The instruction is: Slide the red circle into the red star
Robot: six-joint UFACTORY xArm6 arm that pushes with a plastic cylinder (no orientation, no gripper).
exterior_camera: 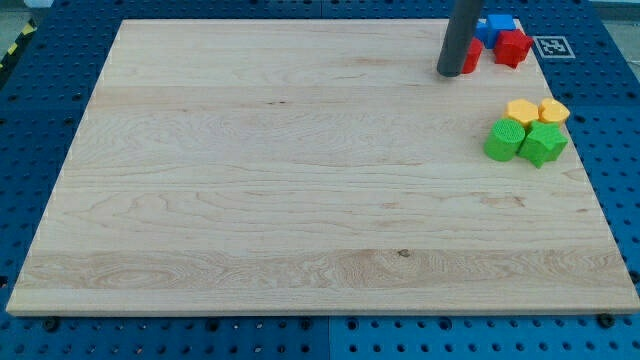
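My tip rests on the board near the view's top right. A red block, probably the circle, sits just right of the tip, touching it and largely hidden by the rod. The red star lies a short way further right, near the board's top right corner. A small gap shows between the two red blocks.
Blue blocks sit just above the red ones at the board's top edge. Lower at the right stand two yellow blocks and two green blocks in a tight cluster. A marker tag lies off the board.
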